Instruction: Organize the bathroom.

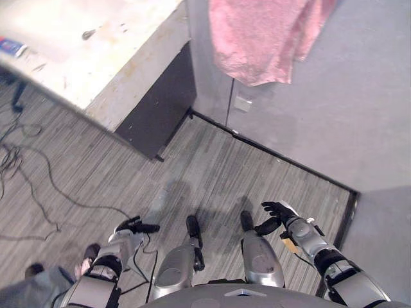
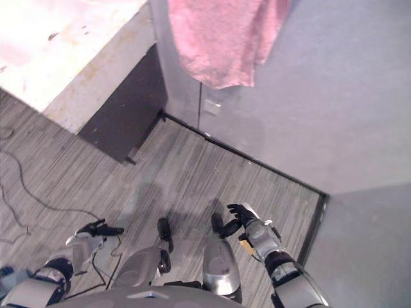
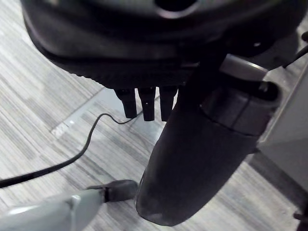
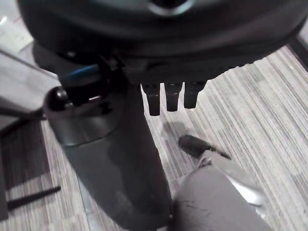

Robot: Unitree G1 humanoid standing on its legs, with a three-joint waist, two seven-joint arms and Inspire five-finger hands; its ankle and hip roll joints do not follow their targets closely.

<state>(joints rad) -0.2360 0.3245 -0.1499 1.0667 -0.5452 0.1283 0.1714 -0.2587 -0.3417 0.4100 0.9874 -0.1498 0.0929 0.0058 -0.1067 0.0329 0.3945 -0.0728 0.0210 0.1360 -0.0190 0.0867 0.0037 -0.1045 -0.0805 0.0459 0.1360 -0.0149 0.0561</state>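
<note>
Left eye view, pink towel [image 1: 263, 38] on wall, counter [image 1: 83, 51], left hand [image 1: 136, 226], right hand [image 1: 277, 215] released.

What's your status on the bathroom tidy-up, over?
Left hand and right hand both open, empty, low over the floor. Pink towel hanging on the wall ahead, counter to its left. Nothing in the way.

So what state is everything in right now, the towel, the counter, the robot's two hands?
Pink towel: hanging against the wall, bunched rather than spread flat.
Countertop: stained, with a small blue and white item lying at its far left.
Dark cabinet under the countertop: closed.
Left hand: open, fingers relaxed, holding nothing, low over the floor.
Right hand: open, fingers relaxed, holding nothing.
</note>
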